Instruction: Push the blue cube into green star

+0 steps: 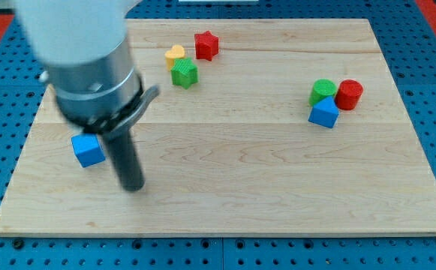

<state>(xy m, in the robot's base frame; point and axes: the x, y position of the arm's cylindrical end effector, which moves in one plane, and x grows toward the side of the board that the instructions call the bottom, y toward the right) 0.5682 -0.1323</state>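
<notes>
Now down on the wooden board (263, 165) with my tip (133, 187), bare rod, clamped on nothing. Just up and to the view's left, apart from the tip: blue cube (88, 150) (close beside the rod's shaft). Well up toward the view's top: green star (184, 73), yellow block (175, 53) and red star (206, 45) clustered. Far off to the view's right: green cylinder (323, 91), red cylinder (349, 94), blue triangular block (323, 113).

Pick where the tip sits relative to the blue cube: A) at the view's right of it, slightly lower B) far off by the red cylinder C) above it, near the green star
A: my tip sits just right of and below the blue cube, far from the green star.
</notes>
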